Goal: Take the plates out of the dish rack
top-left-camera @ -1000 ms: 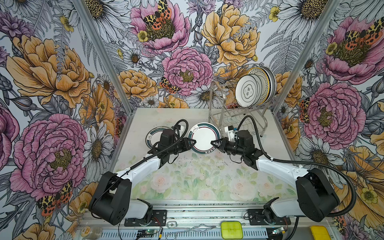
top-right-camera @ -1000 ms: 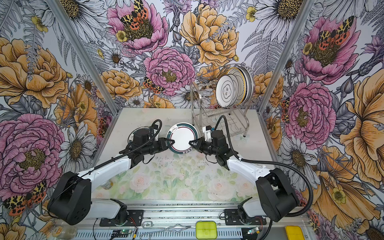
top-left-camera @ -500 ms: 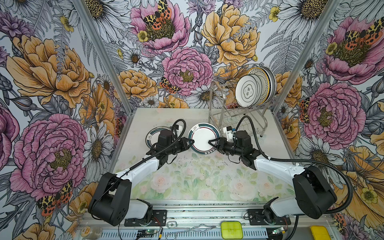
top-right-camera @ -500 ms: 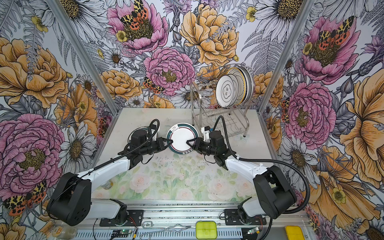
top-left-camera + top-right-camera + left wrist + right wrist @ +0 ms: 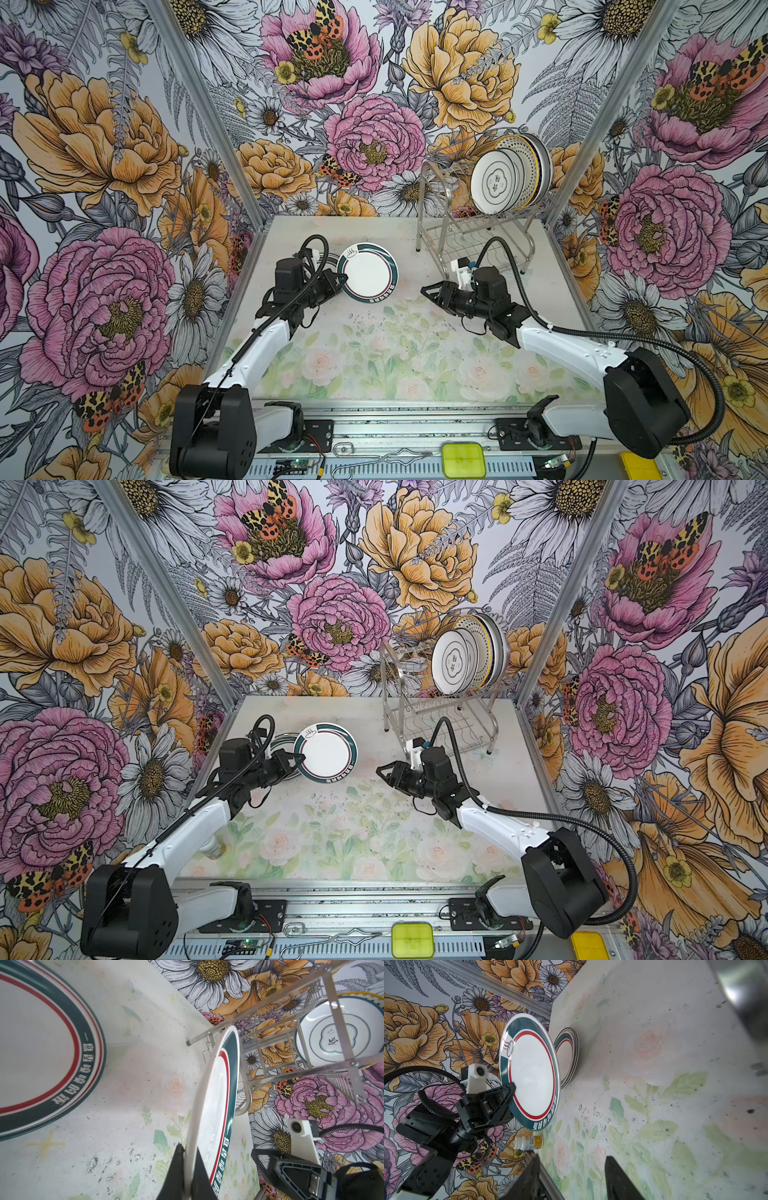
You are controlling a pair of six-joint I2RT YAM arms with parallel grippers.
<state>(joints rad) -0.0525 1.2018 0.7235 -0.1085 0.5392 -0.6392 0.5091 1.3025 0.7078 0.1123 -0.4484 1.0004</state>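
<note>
1. Left wrist view: left claw (image 5: 190,1167) is clenched on the rim of one teal-rimmed plate (image 5: 216,1095), one finger on each face.
2. In both top views that teal-rimmed plate (image 5: 368,272) is held off the table (image 5: 395,340) at far left-centre. It is tilted with its white face up towards the camera. Red inner ring, white characters on the teal band.
3. Count of plates in the claws: one, in the left claw (image 5: 336,286).
4. Right claw (image 5: 428,291) is released, jaws apart, nothing between them. It hovers right of the held plate and well apart from it. Right wrist view confirms this: both fingers (image 5: 618,1180) are spread over bare table.
5. A stack of plates (image 5: 569,1057) lies flat on the table, just left of the held plate and partly under it. At least two rims show; the exact number cannot be told.
6. One dish rack (image 5: 469,232) stands at the far right corner of the table.
7. More plates (image 5: 494,185) stand on edge at the right end of the rack's upper level. The front one has a lobed emblem and the next has a dotted rim. At least four can be counted; the ones behind overlap too much to be sure.
8. One small bottle (image 5: 529,1141), white with a yellow label, stands upright by the left edge of the table.
</note>
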